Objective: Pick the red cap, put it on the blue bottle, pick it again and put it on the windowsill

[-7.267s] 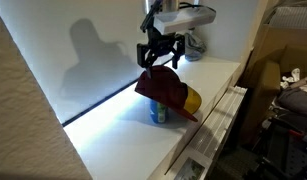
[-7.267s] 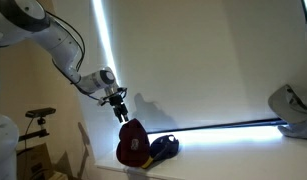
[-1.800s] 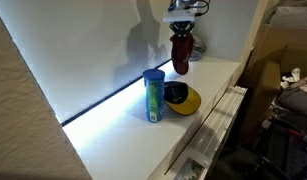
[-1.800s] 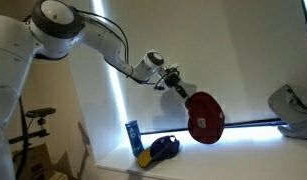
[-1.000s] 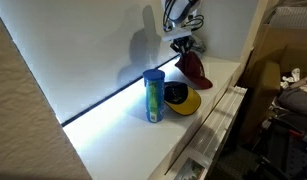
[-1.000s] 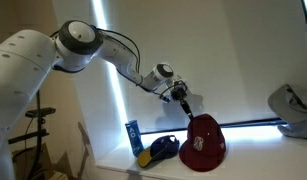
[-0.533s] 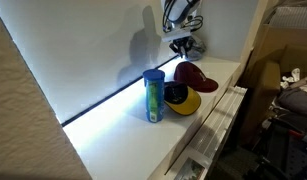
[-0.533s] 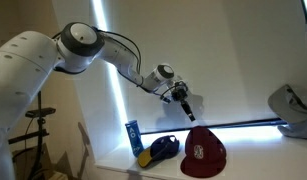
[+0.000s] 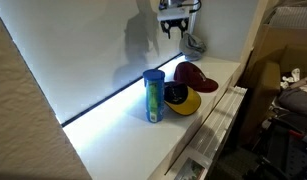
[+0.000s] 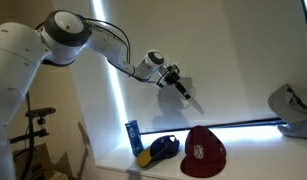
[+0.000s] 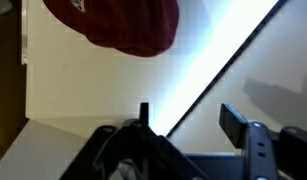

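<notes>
Below the pincer (image 9: 176, 24), well apart from its tips, the red cap (image 9: 191, 74) lay on the windowsill (image 9: 113, 132), and in an exterior view it seemed to sit crown up (image 10: 203, 152). The pincer (image 10: 186, 91) hung in the air with its jaws spread and nothing between them. The wrist view showed it plainly: a gap between the two tips (image 11: 188, 122), bare white ledge under it, and the cap (image 11: 123, 25) lying beyond, untouched.

Farther from the pincer than the red cap lay a yellow cap (image 9: 181, 99), just beside the red one; whether the two touched I could not tell. Beyond that stood the blue bottle (image 9: 153, 97), upright and bare-topped.

To my eye the placing looked done and only the withdrawal was left. I would have had it go straight up and away from the ledge, jaws kept wide so that no tip could catch the fabric and drag the cap along. I would have avoided any sideways sweep toward the bottle, which looked easy to topple. The cap looked settled and needed no further nudge.
</notes>
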